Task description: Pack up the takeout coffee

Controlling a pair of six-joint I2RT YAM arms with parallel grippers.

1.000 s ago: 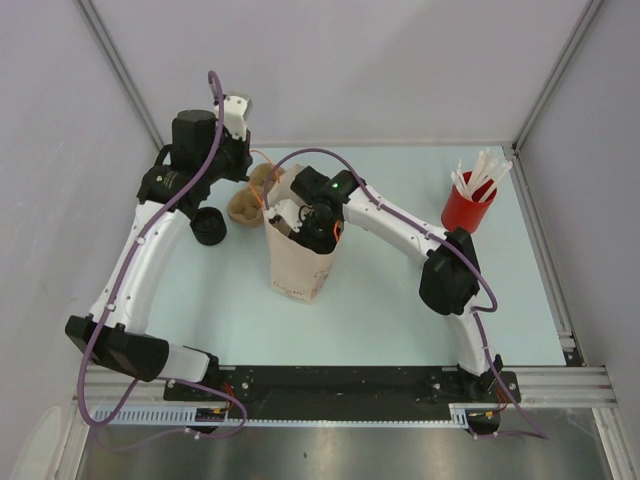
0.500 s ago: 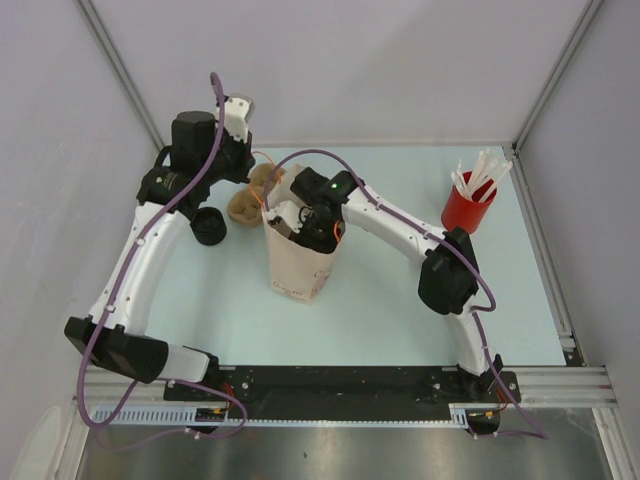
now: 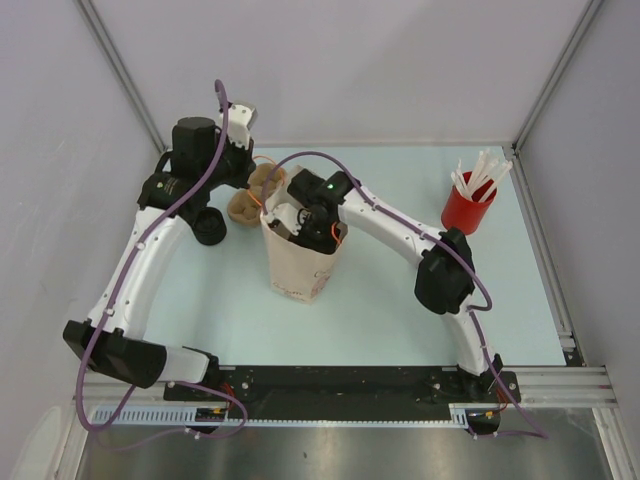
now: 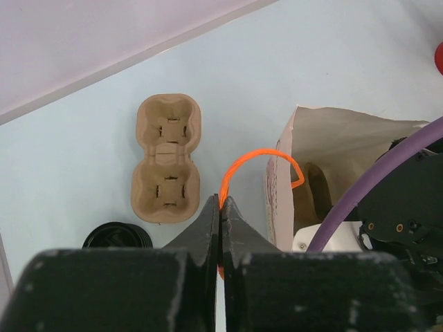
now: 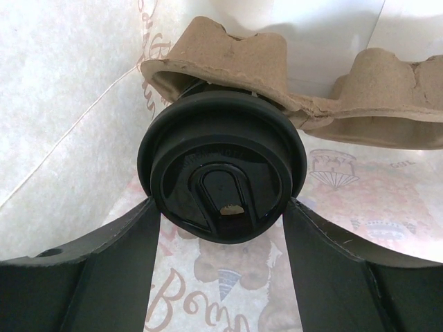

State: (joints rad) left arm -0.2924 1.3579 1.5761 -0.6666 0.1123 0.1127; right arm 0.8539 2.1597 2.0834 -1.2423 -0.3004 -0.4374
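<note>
Since a second ago the left arm has crept slightly down, drawing the bag's loop with it. The right arm has barely shifted.

The left end effector [image 4: 220, 202] is pinched closed on the orange handle [image 4: 257, 151] of the paper bag [image 3: 297, 268], holding the mouth open. The right end effector [image 5: 220, 205] is down inside the bag, its fingers pressed on either side of a glossy-lidded cup [image 5: 221, 155] seated in a cardboard carrier [image 5: 228, 59]. I cannot tell whether the cup's base has reached the bag floor.

The takeout coffee [image 4: 116, 235] is not packed. It stands on the desk [image 3: 400, 320] just below and left of the left end effector, beside an empty carrier [image 4: 167, 159] ahead of those fingers.

Risks as I judge them:
- More pull on that thin loop could tip or tear the bag while the right arm is inside.
- On withdrawal, the right fingers could snag the carrier or the paper wall and drag everything up.
- The coffee sits close under the left arm (easily clipped) — a careless swing would knock it over.
</note>
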